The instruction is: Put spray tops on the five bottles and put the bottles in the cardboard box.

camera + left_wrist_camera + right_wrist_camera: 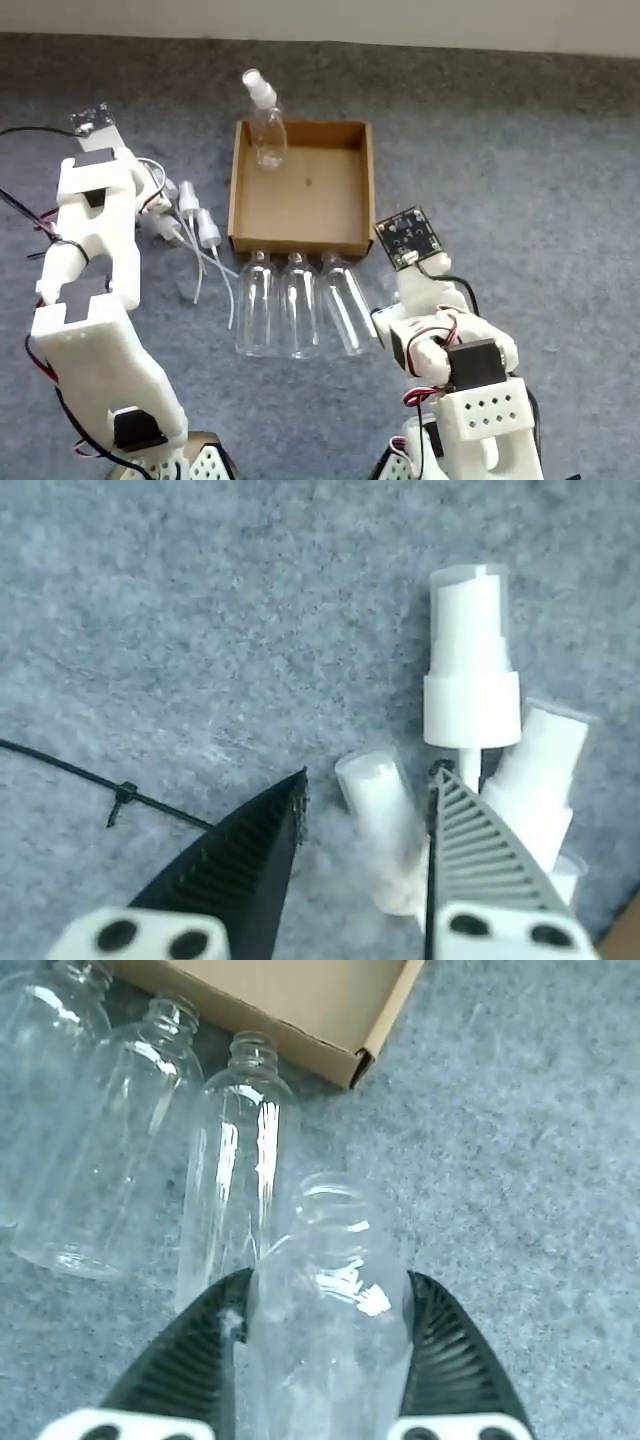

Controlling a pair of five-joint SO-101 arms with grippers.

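The right claw (325,1285) is closed on the belly of a bare bottle (325,1340), its neck pointing away from the wrist, just off the near right corner of the box (320,195). Three more bare bottles (298,305) lie side by side on the table (520,150), necks up against the box's near wall. A capped bottle (268,130) lies at the box's far left corner, its top poking over the rim.

Left of the box, the left claw (370,773) stands open over a loose spray top (385,830), one jaw on either side. Whether either jaw touches it is hard to tell. More spray tops (470,680) lie just beside it.

The bottles look thin, light, slick and easy to crush, so the belly wants a gentle grip. The tops look small and stiff with whippy tubes, and are best taken by the collar.
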